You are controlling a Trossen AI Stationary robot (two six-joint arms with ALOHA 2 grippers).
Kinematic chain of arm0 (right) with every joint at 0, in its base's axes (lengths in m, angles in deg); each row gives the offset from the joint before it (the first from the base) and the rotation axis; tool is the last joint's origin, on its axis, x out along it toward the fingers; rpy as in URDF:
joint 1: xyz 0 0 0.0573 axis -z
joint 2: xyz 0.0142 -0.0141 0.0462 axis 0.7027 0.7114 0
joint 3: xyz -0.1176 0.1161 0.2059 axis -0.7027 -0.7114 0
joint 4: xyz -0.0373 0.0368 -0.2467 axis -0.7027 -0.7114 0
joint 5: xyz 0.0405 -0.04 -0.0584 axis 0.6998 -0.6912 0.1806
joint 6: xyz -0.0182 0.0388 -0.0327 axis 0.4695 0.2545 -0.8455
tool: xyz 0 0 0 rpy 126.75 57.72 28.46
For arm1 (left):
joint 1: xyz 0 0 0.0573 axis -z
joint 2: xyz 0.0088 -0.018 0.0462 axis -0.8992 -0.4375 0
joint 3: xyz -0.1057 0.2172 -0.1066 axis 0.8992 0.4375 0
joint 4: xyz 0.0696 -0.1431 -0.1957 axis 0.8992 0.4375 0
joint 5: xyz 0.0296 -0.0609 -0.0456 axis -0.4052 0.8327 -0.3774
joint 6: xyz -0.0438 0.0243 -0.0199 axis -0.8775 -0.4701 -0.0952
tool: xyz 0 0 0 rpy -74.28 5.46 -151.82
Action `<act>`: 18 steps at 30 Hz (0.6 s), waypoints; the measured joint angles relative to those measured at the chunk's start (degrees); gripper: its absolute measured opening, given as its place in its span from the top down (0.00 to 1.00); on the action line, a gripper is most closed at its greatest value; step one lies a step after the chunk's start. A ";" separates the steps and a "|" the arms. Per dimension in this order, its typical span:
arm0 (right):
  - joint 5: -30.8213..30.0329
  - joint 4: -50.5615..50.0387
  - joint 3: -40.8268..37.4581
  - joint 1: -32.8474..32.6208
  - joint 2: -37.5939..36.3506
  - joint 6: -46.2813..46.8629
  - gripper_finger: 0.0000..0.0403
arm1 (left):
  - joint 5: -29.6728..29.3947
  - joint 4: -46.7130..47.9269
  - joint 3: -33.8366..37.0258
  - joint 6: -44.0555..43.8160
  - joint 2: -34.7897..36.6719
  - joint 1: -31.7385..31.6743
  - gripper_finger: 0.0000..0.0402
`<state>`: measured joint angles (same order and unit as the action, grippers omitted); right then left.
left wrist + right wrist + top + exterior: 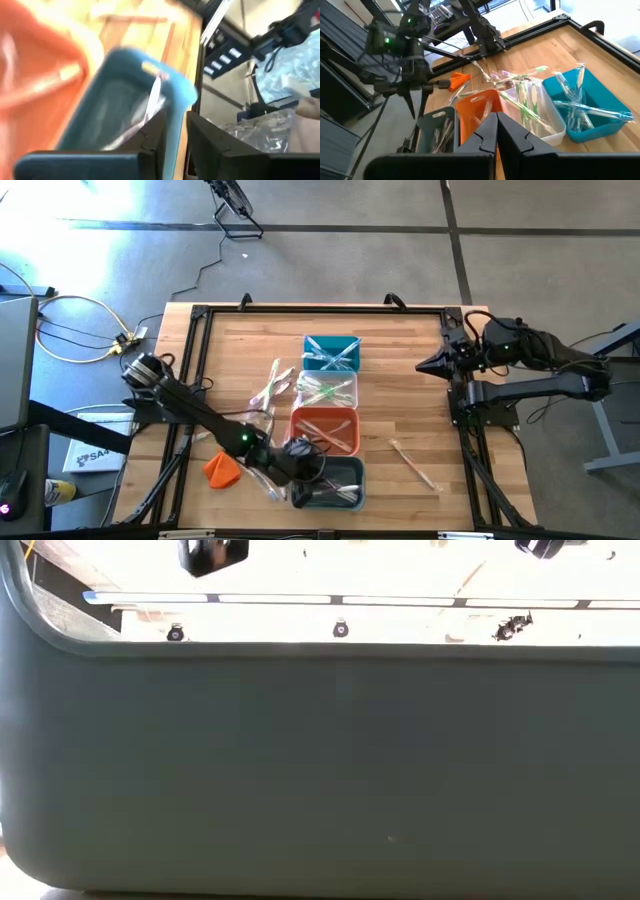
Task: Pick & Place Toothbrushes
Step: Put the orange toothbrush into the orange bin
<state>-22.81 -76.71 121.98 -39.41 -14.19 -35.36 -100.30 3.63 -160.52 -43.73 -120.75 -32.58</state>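
Four bins stand in a row: teal (331, 352), clear (326, 390), orange (325, 430) and grey (332, 484), each with toothbrushes inside. Loose toothbrushes lie flat on the table at the left (271, 384), near the left arm (262, 476), and one to the right (412, 463). My left gripper (300, 472) is nearly shut and points down over the grey bin's left end (438, 131). In its wrist view its fingers stand either side of the bin's wall (179, 100), and a clear toothbrush (152, 97) lies inside. My right gripper (428, 366) is shut and waits at the right edge.
An orange cloth-like lump (222, 468) lies left of the grey bin, beside the left arm. The low view is filled by a dark grey wall (320, 770). A black frame (200, 312) runs round the table. Bare wood (400, 395) lies between the bins and the right arm.
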 joint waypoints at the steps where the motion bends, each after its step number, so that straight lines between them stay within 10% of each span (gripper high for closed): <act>1: 0.02 -0.04 0.00 0.02 -0.23 0.00 0.99 | -0.59 0.06 0.00 1.59 0.94 -0.48 0.85; 18: 2.73 -4.51 0.00 0.02 -3.79 0.00 0.99 | 4.45 6.23 0.00 18.11 8.62 -12.77 1.00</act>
<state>-20.07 -81.22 121.98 -39.39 -17.97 -35.36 -95.84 9.86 -160.52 -25.62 -112.13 -45.34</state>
